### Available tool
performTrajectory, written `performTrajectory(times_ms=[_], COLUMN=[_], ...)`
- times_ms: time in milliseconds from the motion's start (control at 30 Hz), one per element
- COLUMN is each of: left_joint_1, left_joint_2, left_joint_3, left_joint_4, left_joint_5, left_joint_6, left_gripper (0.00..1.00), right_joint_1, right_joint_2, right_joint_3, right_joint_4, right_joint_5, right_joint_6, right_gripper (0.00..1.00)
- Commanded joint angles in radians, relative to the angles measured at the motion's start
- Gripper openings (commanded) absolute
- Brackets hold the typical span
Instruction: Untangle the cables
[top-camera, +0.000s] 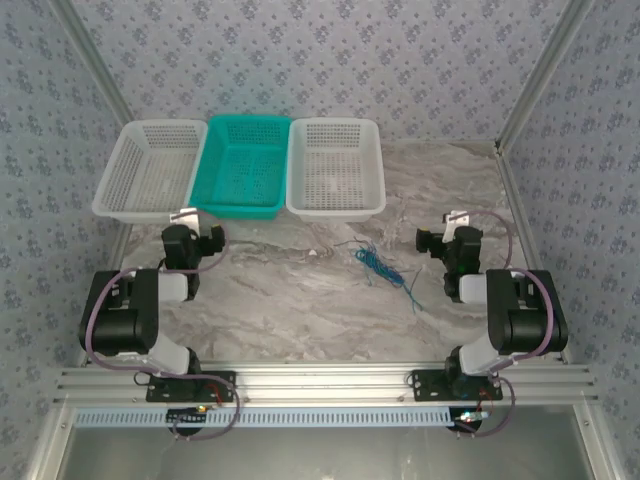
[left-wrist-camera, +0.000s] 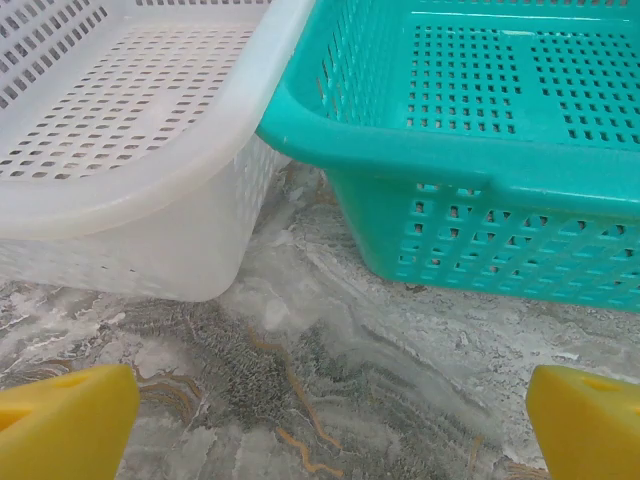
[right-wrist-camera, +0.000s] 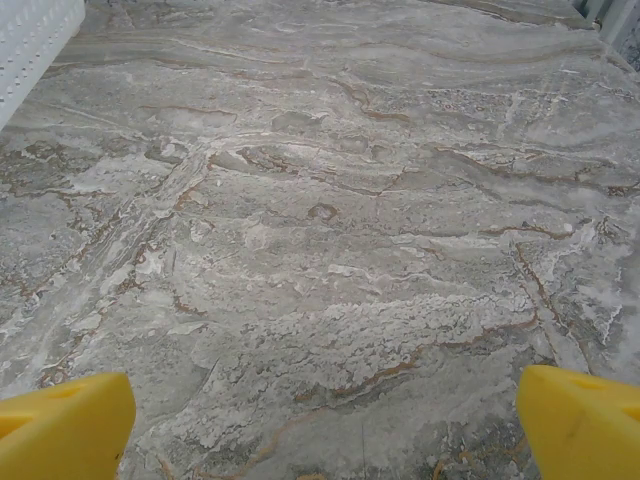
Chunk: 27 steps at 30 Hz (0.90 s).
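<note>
left gripper (left-wrist-camera: 320, 425): fingers spread, empty, facing the white basket (left-wrist-camera: 130, 190) and teal basket (left-wrist-camera: 420, 160). cables (top-camera: 378, 262): one blue-green tangle on the table (top-camera: 280, 300), centre-right. right gripper (right-wrist-camera: 320, 425): spread, empty, beside them. untangling looks unstarted; all separating remains.

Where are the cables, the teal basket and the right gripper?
cables (top-camera: 375, 261): top external view, middle of the blue tangle.
teal basket (left-wrist-camera: 430, 155): left wrist view, near rim.
right gripper (right-wrist-camera: 325, 415): right wrist view, midway between yellow fingertips.
</note>
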Motion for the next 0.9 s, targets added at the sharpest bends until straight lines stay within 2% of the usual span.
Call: performTrajectory(times_ms=[0,600,633,700,767,800,867], left_joint_1=[-0.001,-0.001,0.001,-0.005,-0.028,-0.034,-0.046], left_joint_2=[0.006,0.006,0.005,-0.010,-0.054,-0.074,-0.137], left_joint_3=[0.002,0.001,-0.001,0.001,-0.018,-0.041,-0.082], left_joint_4=[0.027,0.027,0.030,0.014,0.016,0.041,0.058], left_joint_5=[0.020,0.021,0.025,0.066,0.038,0.015,-0.029], left_joint_6=[-0.003,-0.003,-0.001,0.023,0.040,0.038,0.032], left_gripper=[0.99,0.99,0.99,0.99,0.99,0.99,0.99], right_joint_1=[-0.003,-0.006,0.004,0.037,0.060,0.068,0.072], right_joint_2=[-0.001,-0.005,-0.031,-0.138,-0.265,-0.321,-0.444], right_joint_3=[0.025,0.018,0.031,0.099,0.159,0.167,0.204], right_joint_4=[-0.009,0.000,-0.039,-0.259,-0.466,-0.525,-0.693], right_joint_5=[-0.003,-0.007,0.025,0.156,0.323,0.357,0.351], right_joint_6=[-0.011,-0.010,-0.008,0.014,0.120,0.174,0.295], right_gripper=[1.00,1.00,1.00,1.00,1.00,1.00,1.00])
